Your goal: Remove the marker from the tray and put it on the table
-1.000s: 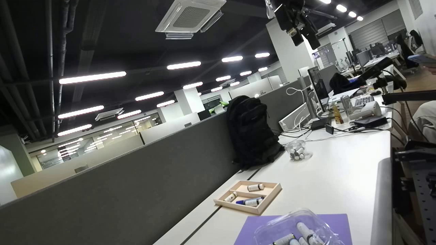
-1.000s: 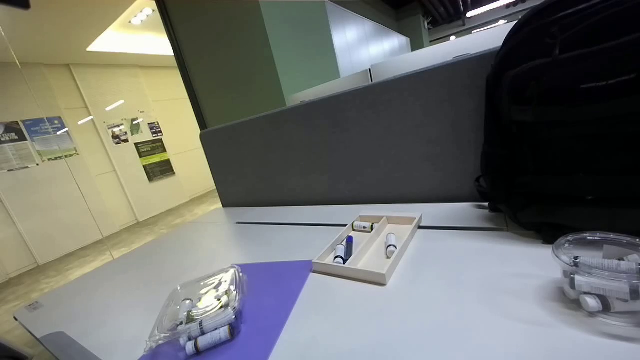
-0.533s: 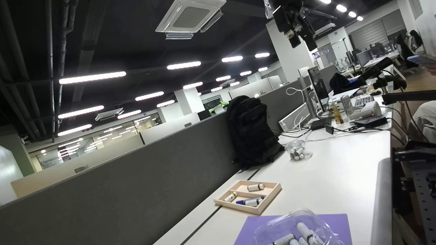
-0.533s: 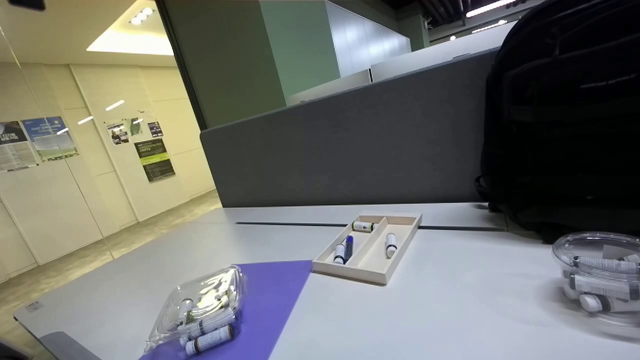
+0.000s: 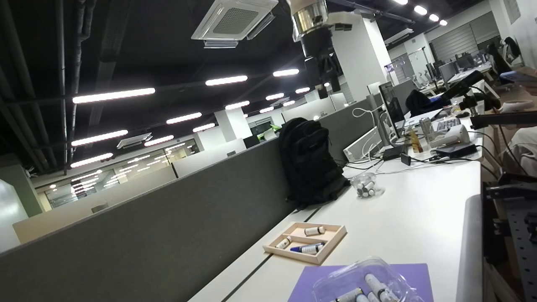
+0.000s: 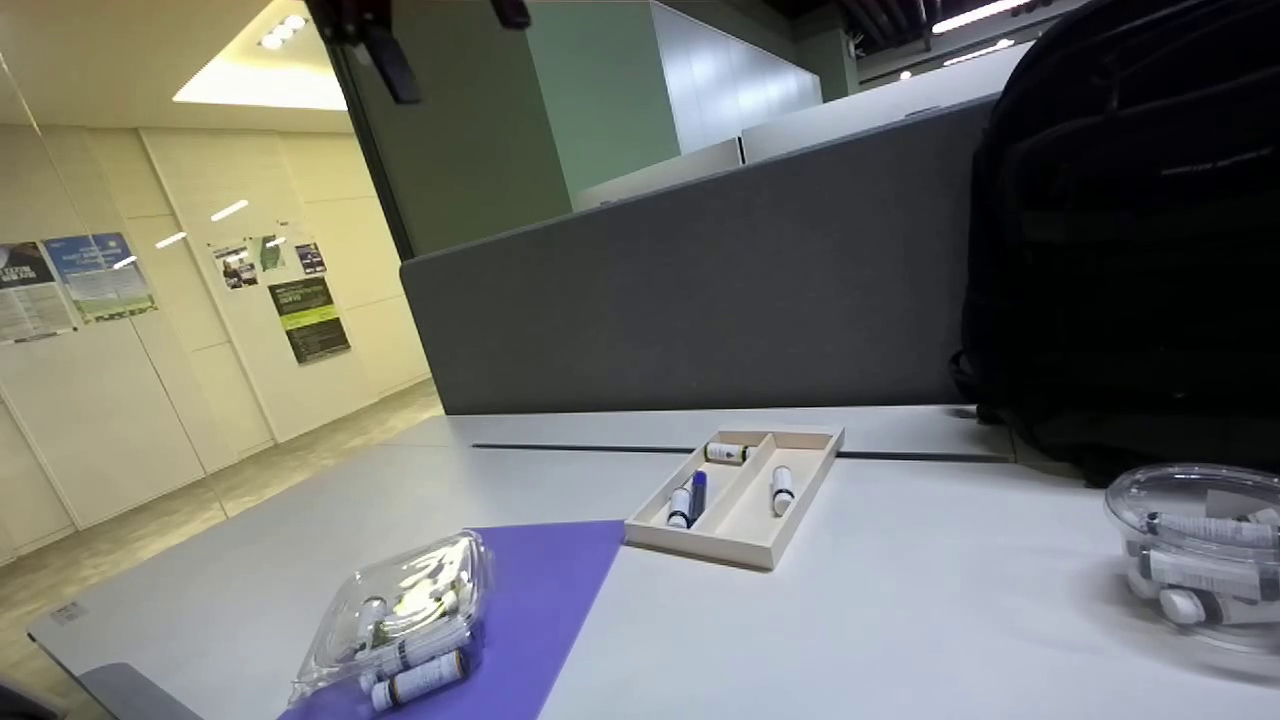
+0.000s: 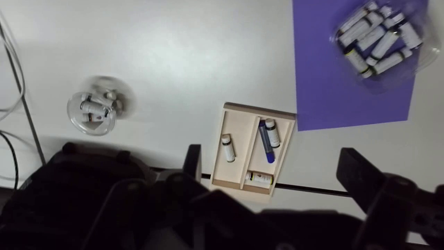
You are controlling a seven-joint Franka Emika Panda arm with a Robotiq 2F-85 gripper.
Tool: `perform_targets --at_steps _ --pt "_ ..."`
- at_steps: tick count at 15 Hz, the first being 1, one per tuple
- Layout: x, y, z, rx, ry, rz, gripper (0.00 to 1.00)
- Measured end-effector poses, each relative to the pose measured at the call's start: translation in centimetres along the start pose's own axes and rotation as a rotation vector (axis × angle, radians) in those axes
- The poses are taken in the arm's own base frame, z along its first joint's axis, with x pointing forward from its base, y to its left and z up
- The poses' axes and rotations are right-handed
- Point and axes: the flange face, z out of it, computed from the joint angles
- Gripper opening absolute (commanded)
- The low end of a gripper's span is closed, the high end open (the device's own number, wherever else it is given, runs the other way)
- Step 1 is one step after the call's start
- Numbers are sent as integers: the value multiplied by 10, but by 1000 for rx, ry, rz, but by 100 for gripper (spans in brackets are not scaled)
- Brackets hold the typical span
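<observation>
The marker (image 7: 266,141) is a slim dark blue pen with a blue cap. It lies in the right compartment of the tray (image 7: 260,111) in the wrist view, beside a small white-labelled vial (image 7: 273,133). The marker (image 6: 698,494) and tray (image 6: 700,546) also show in an exterior view, and the marker (image 5: 295,249) and tray (image 5: 293,255) in an exterior view. The tray stands on the white table (image 7: 194,52). My gripper (image 7: 269,156) is open and empty, high above the table. The gripper also shows in both exterior views (image 5: 329,89) (image 6: 458,55).
A purple sheet (image 7: 322,104) beside the tray bears a clear box (image 6: 390,610) of vials. A clear round tub (image 7: 92,114) of vials stands on the tray's other side. A black backpack (image 5: 310,163) leans against the grey partition (image 6: 700,310). Cables (image 7: 24,100) lie beyond the tub.
My gripper has moved left and down in an exterior view, and right and further into the picture in an exterior view. The marker, tray and other objects have not moved.
</observation>
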Motion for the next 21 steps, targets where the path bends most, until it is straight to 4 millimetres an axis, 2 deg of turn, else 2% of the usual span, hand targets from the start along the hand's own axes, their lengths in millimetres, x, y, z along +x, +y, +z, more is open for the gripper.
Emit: perform_targets --at_steps 5,7,9,14,16,19,21 --pt "59 -25 71 14 -31 -159 100" --pt "77 -34 90 65 -57 -236 100" --pt "88 -36 95 84 -70 -274 100" --pt "92 -35 91 85 -71 -286 100" --pt "98 -34 92 70 -23 -283 100" --pt "114 -32 106 72 56 -283 100" --pt "127 -29 127 102 87 -284 100"
